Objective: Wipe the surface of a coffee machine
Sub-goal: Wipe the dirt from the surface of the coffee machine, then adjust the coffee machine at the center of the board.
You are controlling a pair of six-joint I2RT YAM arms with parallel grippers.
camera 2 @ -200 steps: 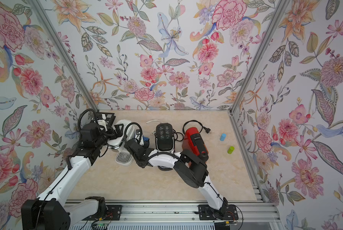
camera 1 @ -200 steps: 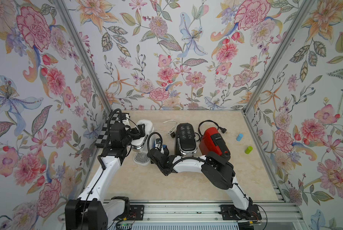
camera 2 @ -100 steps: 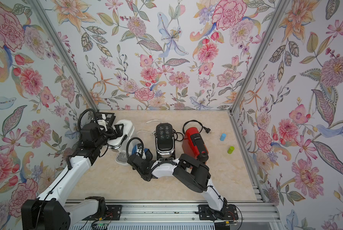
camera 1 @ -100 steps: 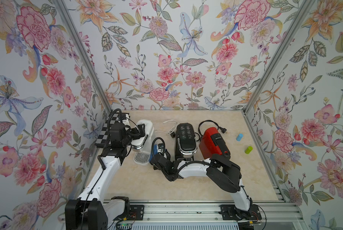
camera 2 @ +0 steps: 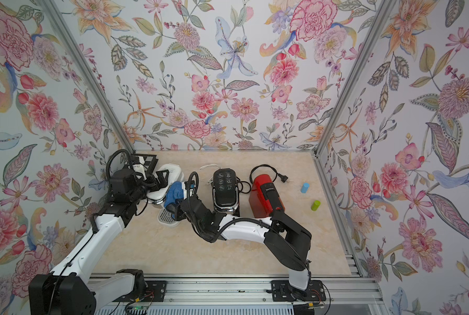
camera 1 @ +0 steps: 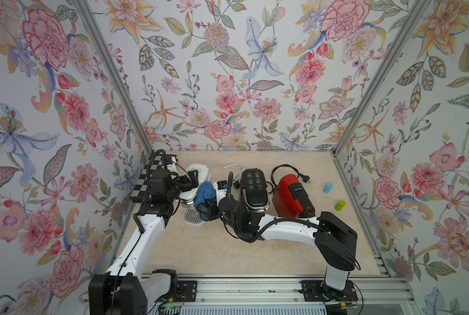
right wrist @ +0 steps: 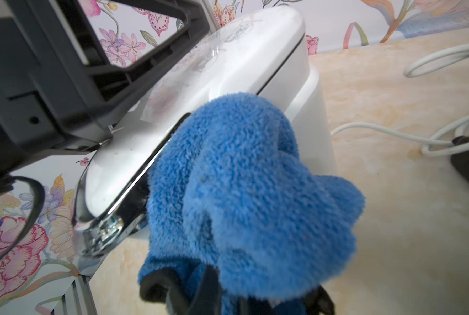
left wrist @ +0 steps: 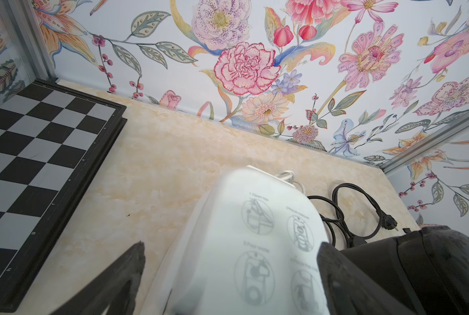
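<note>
Cloth (camera 1: 204, 192), blue, clamped in right end effector (camera 1: 204, 211), touches white coffee machine (camera 1: 199, 169); left end effector (camera 1: 191, 179) gapes over its top.

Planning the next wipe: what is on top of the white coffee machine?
The open left gripper sits over the white coffee machine, on its diagram-printed lid. The blue cloth presses its side, not the top. The lid beneath the gripper is in view.

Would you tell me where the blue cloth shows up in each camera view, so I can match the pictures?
Top view: blue cloth, between the white coffee machine and the black coffee machine.
Top view: the same spot.
Left wrist: not in it.
Right wrist: centre of the frame.
Shared landmark: the white coffee machine, in all four.
</note>
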